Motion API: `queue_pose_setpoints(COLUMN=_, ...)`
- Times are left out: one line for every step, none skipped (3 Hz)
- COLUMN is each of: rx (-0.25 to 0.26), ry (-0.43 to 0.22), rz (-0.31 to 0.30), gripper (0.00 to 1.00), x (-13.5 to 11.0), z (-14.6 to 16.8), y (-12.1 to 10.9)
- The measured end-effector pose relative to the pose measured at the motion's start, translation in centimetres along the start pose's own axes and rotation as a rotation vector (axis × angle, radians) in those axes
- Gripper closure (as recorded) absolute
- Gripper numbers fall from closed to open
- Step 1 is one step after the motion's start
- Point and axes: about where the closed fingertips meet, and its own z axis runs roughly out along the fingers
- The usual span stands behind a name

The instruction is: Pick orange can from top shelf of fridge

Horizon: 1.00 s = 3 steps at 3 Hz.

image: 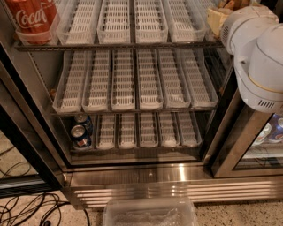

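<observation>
Honestly, looks like the reach-in step, with nothing lifted out yet as far as can be judged. Hard to spot the orange can (231,4) properly: just a scrap of orange-brown at the far right end of the top shelf (119,45), cut off by the top edge and tucked right above the white arm (261,57). Well apart from the red Coca-Cola can (31,20) at the left end of that same shelf.

Gripper (216,20) seems to be the cream bit poking out just left of the arm housing, over the right-hand lane trays and just beside that orange scrap. Can't tell whether open, closed or already gripping, too much hidden.

Can't read the can's long axis from so little of it either. Guessing vertical, top up, like the upright Coke can, but only a guess. If so, calls for a level approach from the near side with the gripper straddling the can's body, then a squeeze and a straight pull toward the near edge, clear of the tray walls. Worth ignoring the small blue cans (81,134) down at the left of the bottom row of the fridge (177,174).
</observation>
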Motion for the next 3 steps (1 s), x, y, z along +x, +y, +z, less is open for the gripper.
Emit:
queue_pose_setpoints(rx=0.002, ry=0.013, rz=0.015, gripper=0.63, x=0.29, z=0.39, y=-0.49)
queue_pose_setpoints(rx=0.002, ry=0.013, rz=0.015, gripper=0.86, x=0.29, z=0.39, y=-0.49)
queue_pose_setpoints(rx=0.002, ry=0.013, rz=0.015, gripper=1.0, x=0.28, z=0.39, y=-0.49)
